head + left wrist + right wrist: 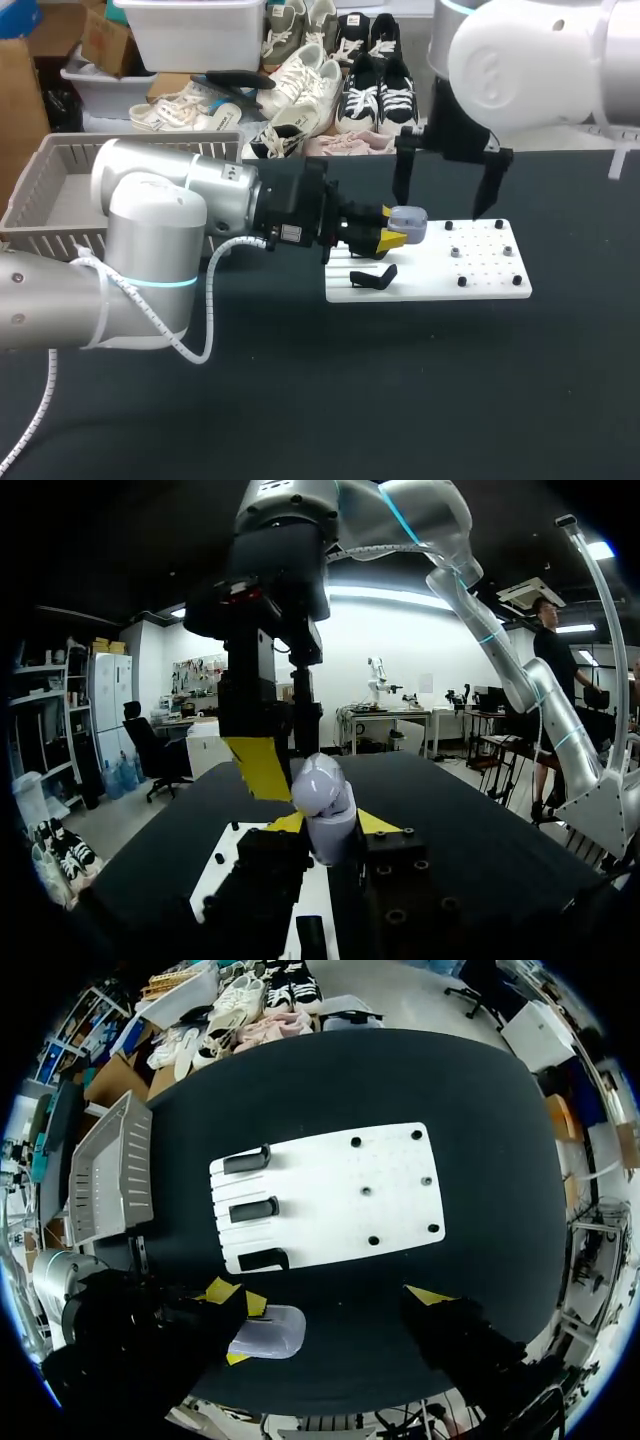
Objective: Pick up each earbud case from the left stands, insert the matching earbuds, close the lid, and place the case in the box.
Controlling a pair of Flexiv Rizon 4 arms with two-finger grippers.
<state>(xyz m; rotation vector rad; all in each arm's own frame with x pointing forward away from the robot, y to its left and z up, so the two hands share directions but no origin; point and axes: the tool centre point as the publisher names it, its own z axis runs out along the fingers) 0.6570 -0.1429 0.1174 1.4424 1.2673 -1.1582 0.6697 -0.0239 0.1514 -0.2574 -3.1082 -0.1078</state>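
Earbud case, smooth and rounded, sits pinched in left gripper.

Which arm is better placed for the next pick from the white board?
Right, probably. The left gripper is shut on the earbud case, so it is occupied. The right gripper is open and empty, hanging over the white board near its small dark pieces.

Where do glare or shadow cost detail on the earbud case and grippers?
Head view: even light; the earbud case in the left gripper reads plainly, but the right arm has a white shell that glares above the right gripper. Left wrist view: strong backlight leaves both grippers as dark silhouettes. Right wrist view: the white board is bright, the right gripper's fingers nearly black.
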